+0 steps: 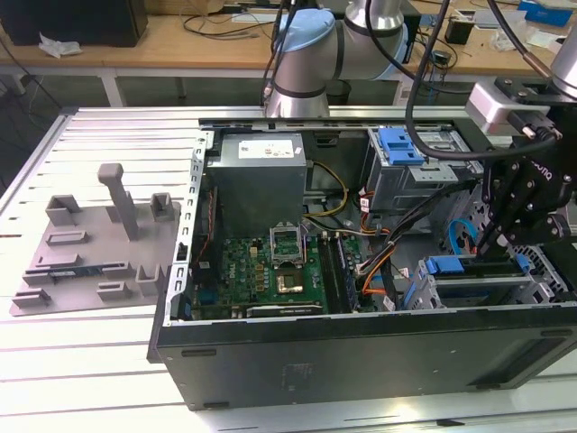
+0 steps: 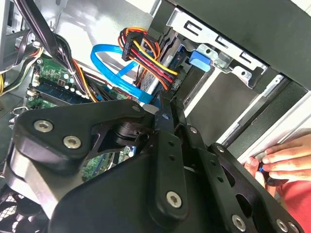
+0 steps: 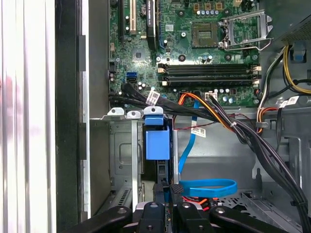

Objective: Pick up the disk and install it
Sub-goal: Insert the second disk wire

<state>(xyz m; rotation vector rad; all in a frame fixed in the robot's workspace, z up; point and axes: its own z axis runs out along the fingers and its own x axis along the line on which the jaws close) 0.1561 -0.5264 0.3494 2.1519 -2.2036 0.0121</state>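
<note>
Gripper (image 3: 164, 194) is right at the mouth of the cage (image 3: 121, 150), in line with the cage's blue latch (image 3: 158, 141). It is nearly closed; can't tell whether it has hold of anything.

Disk (image 2: 151, 83): I read the dark slab between the cage walls, at the fingertips, as the disk. It looks partly in the slot. Seating depth isn't visible.

Risks from here:
- Cables. The orange/red/yellow bundle (image 2: 146, 51) ends right against the cage wall and the blue cable (image 3: 209, 187) loops just beside the cage. Any push or tilt can snag one, pinch it or pull a plug.
- Skew. If the disk isn't square to the cage rails it jams, and more force bends the carrier or the cage.
- Latch. It sits in the gripper's line, so a hit could snap it.
- A person's hands are outside the case, holding something small. That's a pinch hazard if they reach in.
- The board (image 3: 194, 53) lies just past the cage, so a slip lands on it.
</note>
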